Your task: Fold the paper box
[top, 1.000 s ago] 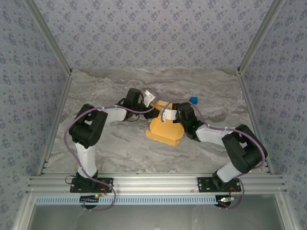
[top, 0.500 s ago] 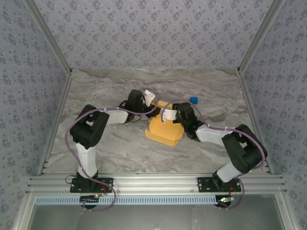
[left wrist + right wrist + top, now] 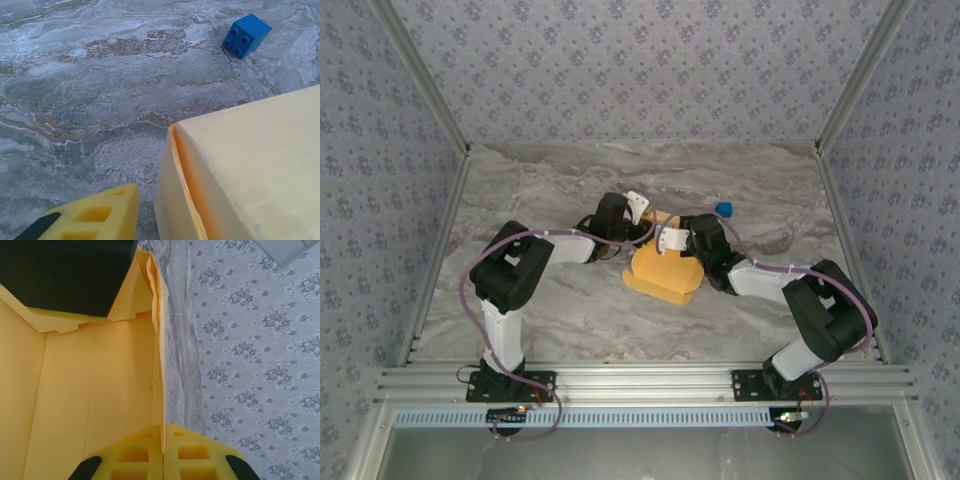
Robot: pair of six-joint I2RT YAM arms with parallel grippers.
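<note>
Right hand (image 3: 163, 454) clamps the paper box (image 3: 665, 272) wall; left hand (image 3: 636, 208) grip unclear.

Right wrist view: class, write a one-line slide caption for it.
Right gripper pinching a thin wall of the yellow paper box, marbled table beyond.

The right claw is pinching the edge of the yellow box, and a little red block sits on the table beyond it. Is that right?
Nearly. The block is blue, not red; the left wrist view shows it plainly on the table beyond the box. The right gripper does pinch the box's edge.
</note>
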